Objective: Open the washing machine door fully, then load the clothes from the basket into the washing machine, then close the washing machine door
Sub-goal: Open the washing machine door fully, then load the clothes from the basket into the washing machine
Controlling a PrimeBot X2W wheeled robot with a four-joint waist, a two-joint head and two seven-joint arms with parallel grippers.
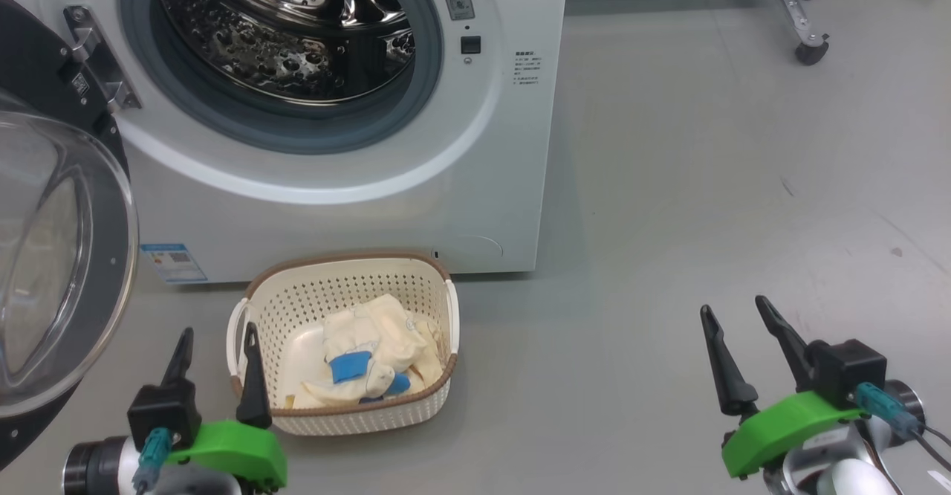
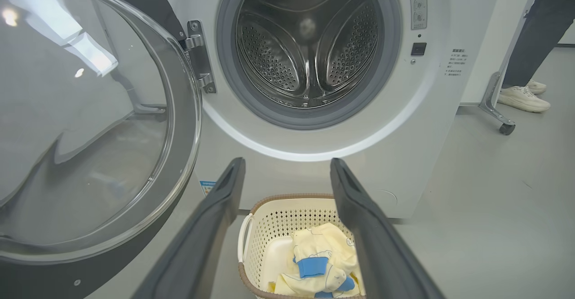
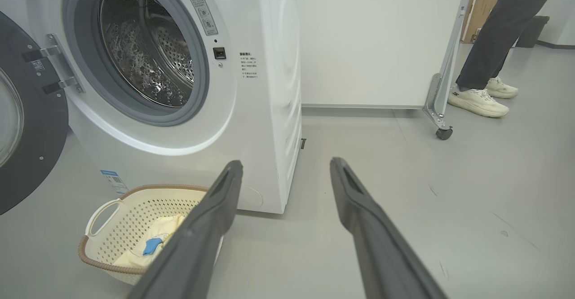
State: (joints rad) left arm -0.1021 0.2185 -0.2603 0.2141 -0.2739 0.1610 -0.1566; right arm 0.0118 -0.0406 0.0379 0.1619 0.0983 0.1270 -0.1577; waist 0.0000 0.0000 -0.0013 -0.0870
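The white washing machine (image 1: 356,183) stands ahead with its steel drum bare. Its door (image 1: 52,257) hangs swung open at the left on a metal hinge; the door (image 2: 85,124) looms large in the left wrist view. On the floor before the machine sits the cream basket (image 1: 349,287) holding pale yellow clothes (image 1: 371,354) with blue trim. My left gripper (image 1: 217,340) is open, just left of the basket's near corner, nothing between its fingers. My right gripper (image 1: 735,316) is open over bare floor, well to the basket's right. The basket (image 3: 134,218) lies at the lower left of the right wrist view.
Grey floor stretches to the right of the machine. A white panel on a castor leg (image 1: 806,41) stands at the far right. A person's legs and pale shoes (image 3: 478,101) are beside it.
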